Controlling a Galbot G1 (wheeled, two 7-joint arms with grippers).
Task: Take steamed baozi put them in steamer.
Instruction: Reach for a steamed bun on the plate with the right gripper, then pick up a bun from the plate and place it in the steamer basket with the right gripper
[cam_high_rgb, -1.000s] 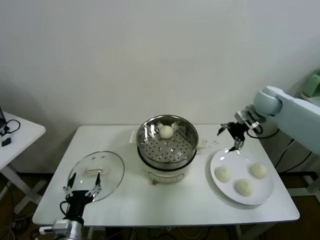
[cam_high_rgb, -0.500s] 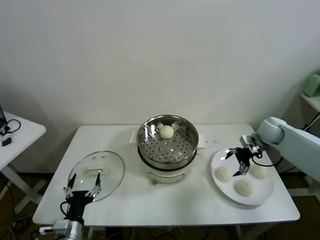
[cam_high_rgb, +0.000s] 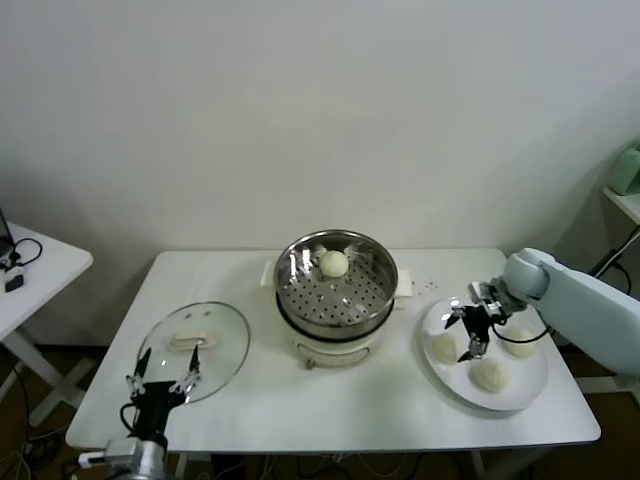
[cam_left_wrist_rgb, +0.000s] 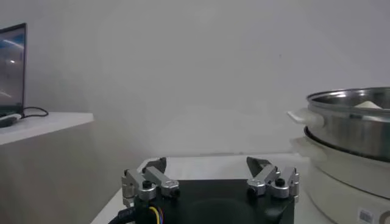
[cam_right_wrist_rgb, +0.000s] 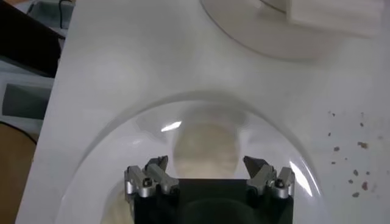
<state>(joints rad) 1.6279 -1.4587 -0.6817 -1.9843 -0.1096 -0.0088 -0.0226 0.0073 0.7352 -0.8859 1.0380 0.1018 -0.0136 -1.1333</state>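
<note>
Right gripper (cam_high_rgb: 468, 333): I see it low over the flat white round plate (cam_high_rgb: 520, 395), fingers spread wide, straddling one cream-white steamed bun (cam_high_rgb: 443, 347) (nothing held). In the right wrist view that same bun (cam_right_wrist_rgb: 205, 149) sits between the open fingertips. Two more buns (cam_high_rgb: 489, 374) lie on the plate nearby. Shiny round stainless-steel steamer basket (cam_high_rgb: 335, 285) on its white pot base, table centre: one bun (cam_high_rgb: 333, 263) inside at the back. Round glass lid (cam_high_rgb: 193, 350): flat on the white table (cam_high_rgb: 330, 415), robot's left. Left gripper (cam_high_rgb: 160, 385): idle at the near table edge, fingers wide.
</note>
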